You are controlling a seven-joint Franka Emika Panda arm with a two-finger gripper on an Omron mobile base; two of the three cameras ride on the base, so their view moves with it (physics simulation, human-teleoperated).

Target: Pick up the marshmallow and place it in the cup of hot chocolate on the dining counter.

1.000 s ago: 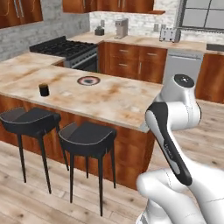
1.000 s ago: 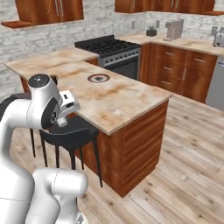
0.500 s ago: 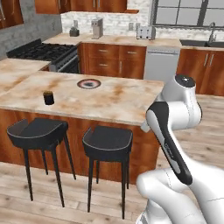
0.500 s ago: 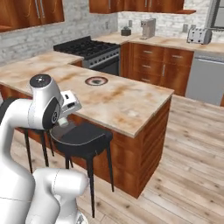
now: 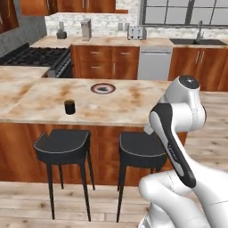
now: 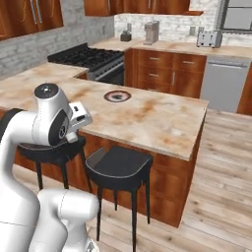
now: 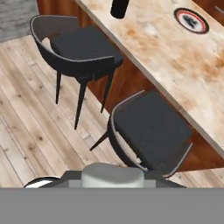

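Nearest the base, the white arm is folding back on itself, its hand held up near the top of the fold; the fingers are hidden from every camera, so I cannot tell whether they are parted or closed.

Just ahead, two black bar stools are standing against the near edge of the dining counter (image 5: 133,107) — the left stool (image 5: 62,144) at about 9 o'clock of the right stool (image 5: 140,149), the pair set slightly apart. In the hand view the same stools (image 7: 151,127) are lying below the counter's edge, over pale wood flooring.

On the marbled stone top, the cup of hot chocolate (image 5: 69,107) is standing upright near the front edge, a small black mug above the left stool. From the cup, a round plate (image 5: 103,88) with a red-and-black rim is sitting at about 1 o'clock, well apart from it — something small and dark is lying at its centre, too blurred to name. The marshmallow is not something I can pick out.

Farther back, a black stove (image 5: 33,57) is standing at 10 o'clock, a dishwasher (image 5: 153,63) at 12, and a toaster (image 5: 136,32) on the wall counter behind it.
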